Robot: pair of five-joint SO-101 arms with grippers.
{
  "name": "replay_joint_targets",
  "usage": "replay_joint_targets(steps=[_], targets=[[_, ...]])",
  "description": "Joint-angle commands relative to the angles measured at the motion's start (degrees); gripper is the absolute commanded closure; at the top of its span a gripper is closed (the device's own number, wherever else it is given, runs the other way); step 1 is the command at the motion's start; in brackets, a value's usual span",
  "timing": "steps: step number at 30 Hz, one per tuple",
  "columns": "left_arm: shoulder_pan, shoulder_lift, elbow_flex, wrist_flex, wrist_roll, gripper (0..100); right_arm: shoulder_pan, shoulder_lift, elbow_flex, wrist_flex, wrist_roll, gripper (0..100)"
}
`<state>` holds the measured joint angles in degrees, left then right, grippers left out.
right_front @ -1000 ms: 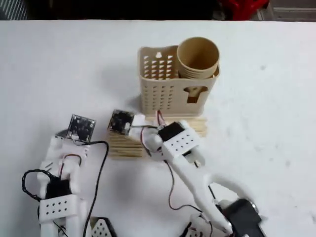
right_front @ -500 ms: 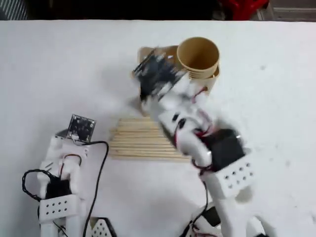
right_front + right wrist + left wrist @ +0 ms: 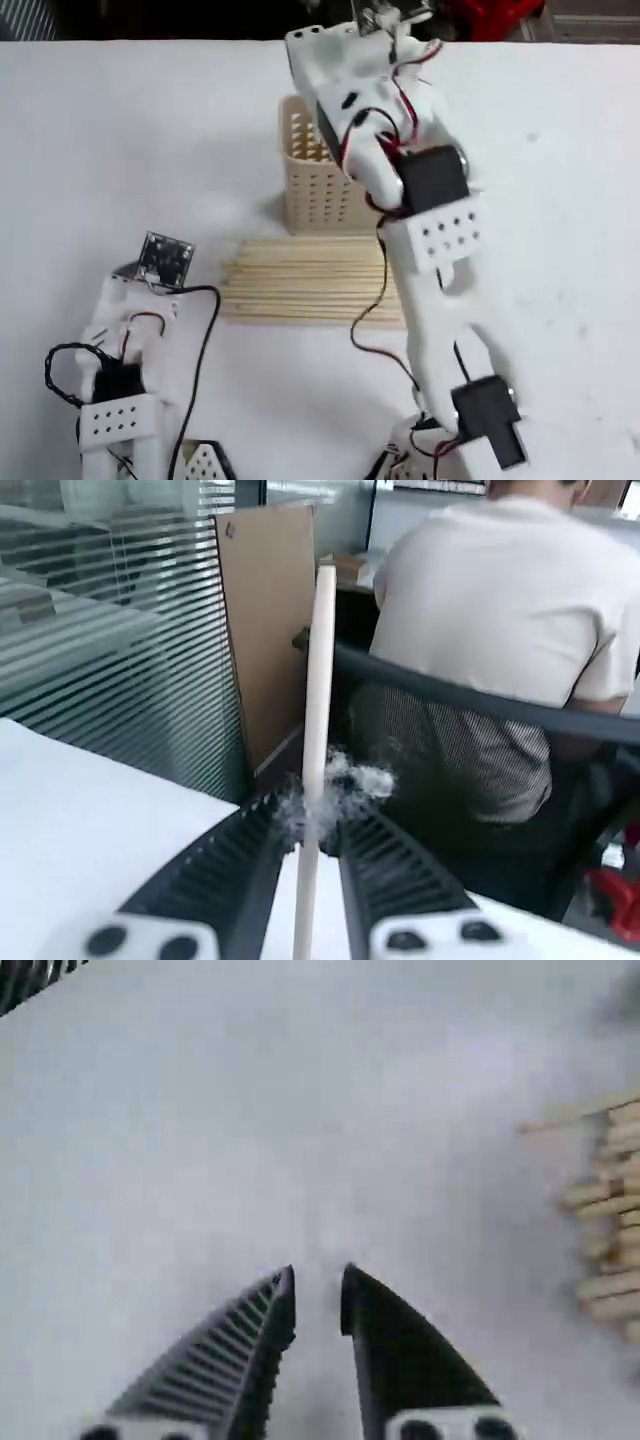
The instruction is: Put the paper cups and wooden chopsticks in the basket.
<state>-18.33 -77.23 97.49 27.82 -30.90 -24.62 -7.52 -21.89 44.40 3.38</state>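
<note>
The right gripper (image 3: 310,818) clamps one pale wooden chopstick (image 3: 318,680) aloft near the cream perforated plastic basket (image 3: 315,190). The chopstick pile (image 3: 300,280) at its six o'clock awaits loading. The left gripper (image 3: 317,1272), barely parted, holds nothing.

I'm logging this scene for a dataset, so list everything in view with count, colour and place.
basket: one, beige, perforated, standing on the table behind the pile.
chopstick pile: one pile of many sticks, pale wood, flat on the table.
held chopstick: one, pale wood, upright in the right gripper.
table: one, white.
cardboard panel: one, brown, in the room behind.
right arm: one, white, stretched above the basket.
left gripper: one, dark fingers slightly apart, low over bare table beside the pile.
right gripper: one, dark fingers shut on the held chopstick.
</note>
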Motion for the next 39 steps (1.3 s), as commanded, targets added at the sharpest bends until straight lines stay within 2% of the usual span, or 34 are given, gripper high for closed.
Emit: replay_joint_targets(steps=[1, 14, 21, 26, 28, 33, 39], targets=[[0.92, -0.84, -0.18, 0.18, -0.35, 90, 0.66, 0.48, -1.85, -1.71, -3.43, 98.1], [0.92, -0.84, -0.18, 0.18, -0.35, 90, 1.45, 0.22, -0.26, -1.36, -3.60, 97.4], [0.92, -0.84, -0.18, 0.18, -0.35, 90, 1.36, 0.22, -0.26, -0.13, -3.52, 85.5], [0.92, -0.84, -0.18, 0.18, -0.35, 90, 1.45, 0.22, -0.26, 2.42, -3.52, 84.3], [0.92, -0.84, -0.18, 0.18, -0.35, 90, 1.54, 0.13, -0.26, 5.67, -3.52, 84.1], [0.92, -0.84, -0.18, 0.18, -0.35, 90, 3.21, -3.30, -0.26, 25.27, -3.16, 83.9], [0.92, -0.84, -0.18, 0.18, -0.35, 90, -2.86, -7.08, -0.26, 39.78, 12.75, 84.4]])
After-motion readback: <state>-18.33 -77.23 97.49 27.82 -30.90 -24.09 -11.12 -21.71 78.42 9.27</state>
